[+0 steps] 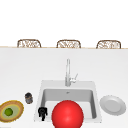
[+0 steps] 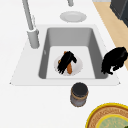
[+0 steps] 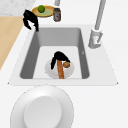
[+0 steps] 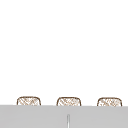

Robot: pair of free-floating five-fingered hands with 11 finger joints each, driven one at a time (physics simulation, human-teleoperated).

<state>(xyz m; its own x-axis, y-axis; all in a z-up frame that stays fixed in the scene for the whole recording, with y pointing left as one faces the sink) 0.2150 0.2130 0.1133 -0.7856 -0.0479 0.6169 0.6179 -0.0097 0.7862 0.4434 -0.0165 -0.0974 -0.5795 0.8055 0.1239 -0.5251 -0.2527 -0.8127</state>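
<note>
From the front, my left hand (image 1: 42, 112) hangs at the sink's (image 1: 42, 86) near-left rim, fingers curled on nothing, beside a red ball (image 1: 67, 114). From the left side, my right hand (image 2: 66, 61) lies in the basin, fingers straight over the orange stick (image 2: 69, 68) on a white plate (image 2: 78, 65). From the right side, a small brown ball (image 3: 66, 64) touches the stick there.
</note>
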